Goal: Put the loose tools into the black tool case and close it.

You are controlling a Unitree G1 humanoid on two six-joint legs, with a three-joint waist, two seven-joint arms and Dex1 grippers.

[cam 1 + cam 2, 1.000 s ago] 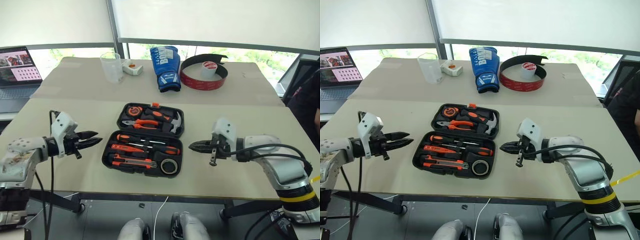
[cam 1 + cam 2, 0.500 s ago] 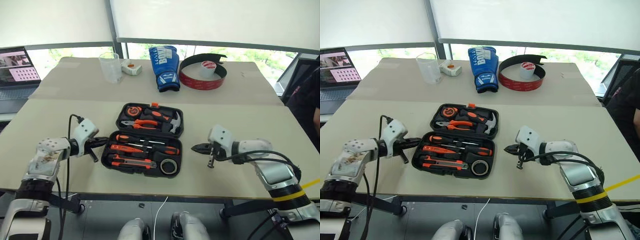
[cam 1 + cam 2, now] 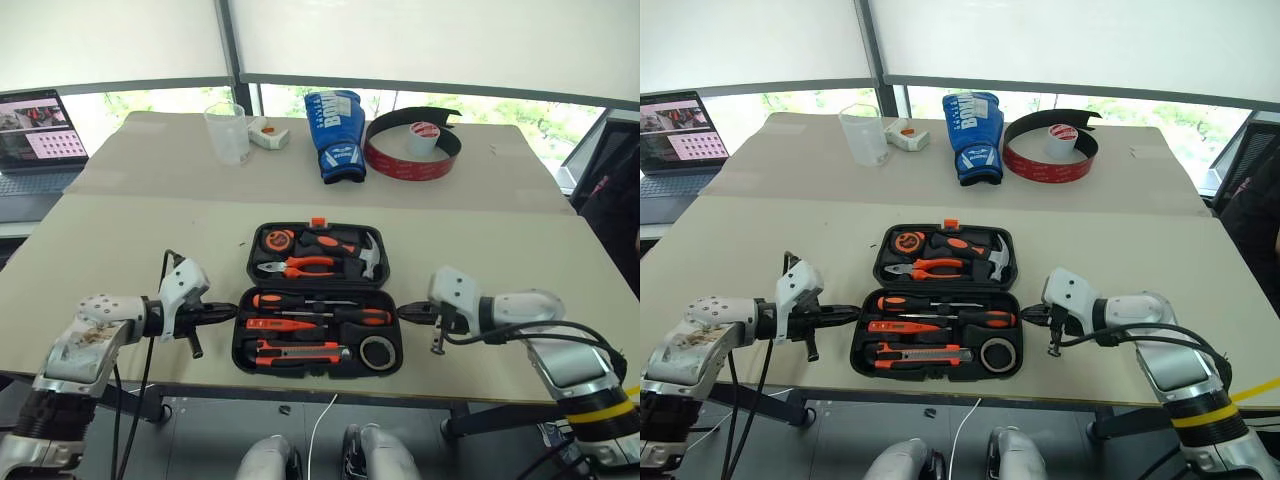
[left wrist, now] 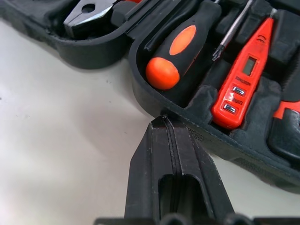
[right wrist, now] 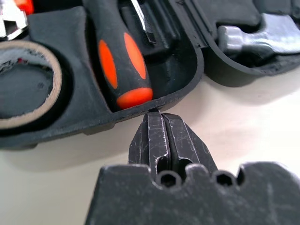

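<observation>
Black plastic, the tool case [image 3: 318, 312] is lying open in the head views on the near part of the pale counter [image 3: 120, 250], with screwdrivers [image 3: 320, 300], utility knife [image 3: 298, 351] and tape roll [image 3: 378, 352] sitting in its near half. The left hand [image 3: 232, 312] is pointing at the case's left edge, the right hand [image 3: 403, 312] at its right edge. In the left wrist view, that hand's fingers [image 4: 150, 159] are pressing together, their tips meeting the case rim beside a black-and-orange handle [image 4: 180, 47]. In the right wrist view, the closed fingers [image 5: 154, 136] are touching the rim below another such handle [image 5: 119, 61], gripping nothing.
</observation>
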